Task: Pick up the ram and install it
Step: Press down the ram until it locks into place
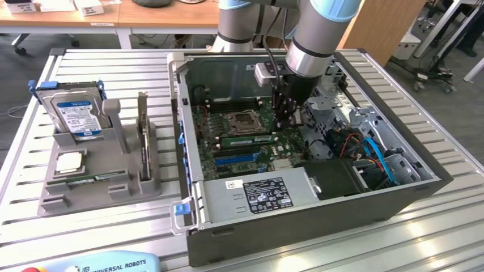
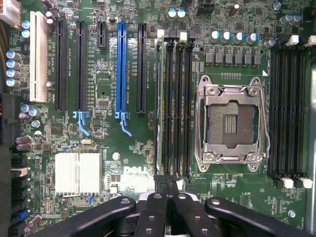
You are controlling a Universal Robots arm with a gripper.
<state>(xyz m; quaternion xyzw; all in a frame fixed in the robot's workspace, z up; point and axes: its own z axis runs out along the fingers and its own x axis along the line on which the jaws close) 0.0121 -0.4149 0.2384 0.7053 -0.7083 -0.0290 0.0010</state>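
One gripper (image 1: 285, 123) (image 2: 167, 183), black and built of jointed metal links with round pins, has its fingertips pressed together with nothing visible between them. It hangs over the near end of the memory slot bank just beside the processor socket (image 1: 243, 121) (image 2: 231, 121). Whether the tips touch the board cannot be told.

The ram (image 1: 243, 137) (image 2: 159, 108), a thin green stick seen edge-on from the wrist, stands upright in that same bank. It is in the slot farthest from the socket, between the socket and the long blue slot (image 2: 121, 69). The other slots of the bank are bare black plastic.

The socket is a square frame of shiny steel around a dark grid of contacts, and it is empty. A second bank of black slots with white latches (image 2: 289, 108) lies on its other side. Past the blue slot, away from the socket, sit a finned silver heat sink (image 2: 78, 173) and a white slot (image 2: 36, 57). All are on the green motherboard (image 1: 261, 153) (image 2: 123, 158).

The board lies in an open computer case (image 1: 302, 226) of dark grey sheet metal. A boxy power supply (image 1: 257, 195) with a printed label is also inside, near the socket.

Well apart from the socket, outside the case, a grey moulded fixture (image 1: 98, 195) holds four parts:
- an upright hard drive (image 1: 76, 113) with a blue-and-white label
- a flat silver processor chip (image 1: 69, 163)
- a tall dark card (image 1: 142, 122) standing on edge
- another green ram stick

Everything rests on a table (image 1: 423, 226) of ribbed aluminium slats. Wooden desks (image 1: 151, 14) stand behind it.
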